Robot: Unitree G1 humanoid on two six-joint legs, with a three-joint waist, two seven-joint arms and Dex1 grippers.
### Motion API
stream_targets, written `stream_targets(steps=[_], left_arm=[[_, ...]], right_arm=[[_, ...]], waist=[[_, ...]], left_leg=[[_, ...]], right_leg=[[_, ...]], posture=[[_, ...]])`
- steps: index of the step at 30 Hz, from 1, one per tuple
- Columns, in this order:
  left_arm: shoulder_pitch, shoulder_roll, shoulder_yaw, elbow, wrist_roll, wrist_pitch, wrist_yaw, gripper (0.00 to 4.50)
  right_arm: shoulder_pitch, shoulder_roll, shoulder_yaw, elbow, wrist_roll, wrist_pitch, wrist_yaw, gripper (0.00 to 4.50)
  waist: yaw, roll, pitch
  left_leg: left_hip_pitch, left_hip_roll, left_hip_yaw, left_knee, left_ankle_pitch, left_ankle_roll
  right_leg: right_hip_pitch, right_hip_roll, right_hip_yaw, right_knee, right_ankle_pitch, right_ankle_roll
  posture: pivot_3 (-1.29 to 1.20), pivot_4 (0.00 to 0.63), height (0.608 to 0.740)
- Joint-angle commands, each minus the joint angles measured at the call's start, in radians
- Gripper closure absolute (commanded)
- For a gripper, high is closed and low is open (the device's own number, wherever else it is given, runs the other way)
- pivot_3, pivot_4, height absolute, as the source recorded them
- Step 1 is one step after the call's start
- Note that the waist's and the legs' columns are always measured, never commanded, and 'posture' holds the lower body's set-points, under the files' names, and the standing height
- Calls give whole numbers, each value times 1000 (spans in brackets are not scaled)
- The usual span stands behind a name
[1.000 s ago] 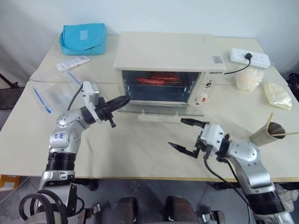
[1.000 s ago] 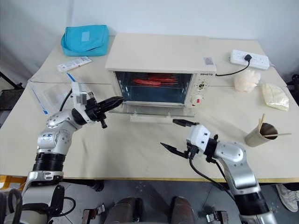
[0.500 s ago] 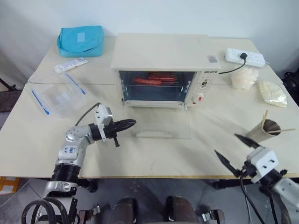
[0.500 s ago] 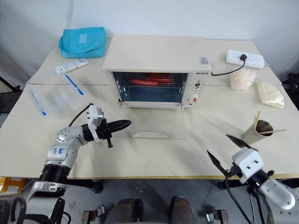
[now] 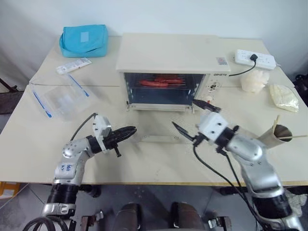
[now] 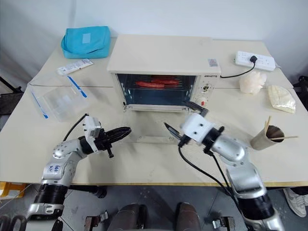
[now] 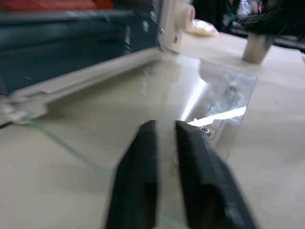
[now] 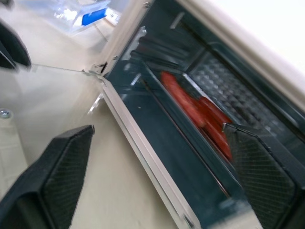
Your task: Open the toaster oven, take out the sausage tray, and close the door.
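**Q:** Fingers of each gripper: how are they set?

**A:** Left gripper (image 5: pixel 131 130): fingers (image 7: pixel 138 181) nearly parallel with a narrow gap, holding nothing, level above the near left part of the door (image 5: pixel 163 126). Right gripper (image 5: pixel 191 120): fingers (image 8: pixel 62 164) spread wide, empty, pointing into the mouth of the toaster oven (image 5: pixel 168 65), one over the door, the other by the control panel.

**Q:** Where are the task's things?

**A:** The door lies folded down flat on the table (image 5: pixel 144 159), its bar handle (image 5: pixel 156 138) at the near edge. The sausage tray (image 6: pixel 159 83) sits inside the oven on an upper rack, red-brown sausages (image 8: pixel 190 107) on it; neither gripper touches it.

**Q:** Other items?

**A:** A clear plastic box (image 5: pixel 57 100) lies left of the oven, a blue pouch (image 5: pixel 85 40) behind it.
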Motion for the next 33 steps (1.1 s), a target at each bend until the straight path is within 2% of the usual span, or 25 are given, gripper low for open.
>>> stream_targets(steps=[1,4,9,13,16,18,22,23,27,28,33], left_arm=[[58,17,97,-114,-63,11,53,2692],[131,24,164,-186,-79,4,100,1740],[178,8,190,-251,-113,25,149,139],[196,-10,174,-282,-107,19,164,59],[197,-19,164,-286,-102,18,170,0],[195,-19,157,-283,-101,15,167,0],[181,-22,152,-275,-110,20,168,0],[178,-22,150,-273,-109,20,167,0],[162,-22,139,-267,-110,26,164,0],[149,-23,132,-261,-110,29,163,0],[96,-20,108,-243,-104,39,161,0]], right_arm=[[-110,30,73,123,-137,-82,-71,0],[-261,41,180,308,-383,-60,-191,0],[-400,131,202,509,-458,-74,-325,0],[-466,168,219,644,-511,-50,-386,0],[-492,178,219,699,-516,-48,-391,582],[-508,175,219,734,-525,-47,-396,1164],[-556,166,211,844,-536,-43,-428,2601],[-564,167,212,860,-534,-51,-433,2825],[-586,184,221,888,-536,-60,-449,4300],[-588,199,230,890,-542,-60,-454,4432],[-591,230,244,905,-564,-56,-464,4432]], waist=[[-2,0,0],[-19,0,0],[-24,0,0],[-26,0,0],[-27,0,0],[-29,0,0],[-32,0,0],[-32,0,0],[-32,-1,-1],[-32,-2,-1],[-36,-3,-2]], left_leg=[[0,0,0,0,0,0],[0,0,0,0,0,-1],[0,0,-2,-1,0,-1],[-1,0,-1,-1,0,-1],[-1,0,-1,-1,0,-1],[-1,1,-1,-1,0,-1],[-1,1,-1,-1,0,-1],[-1,1,-1,-1,0,-1],[-1,1,-1,-1,0,-1],[0,1,-1,-1,0,-1],[0,1,-1,-1,0,-2]], right_leg=[[0,0,0,0,0,0],[-1,0,0,1,0,0],[-1,0,0,1,0,0],[-1,0,-1,1,0,0],[-1,0,-1,1,0,0],[-1,0,0,1,0,0],[-1,0,0,1,0,0],[-1,0,0,1,0,0],[-1,0,0,1,0,0],[-1,0,0,1,0,0],[-1,1,0,1,0,0]], posture=[[0,150,740],[0,150,740],[0,150,740],[0,150,740],[0,150,740],[0,150,740],[0,150,740],[0,150,740],[0,150,740],[0,150,740],[0,150,740]])
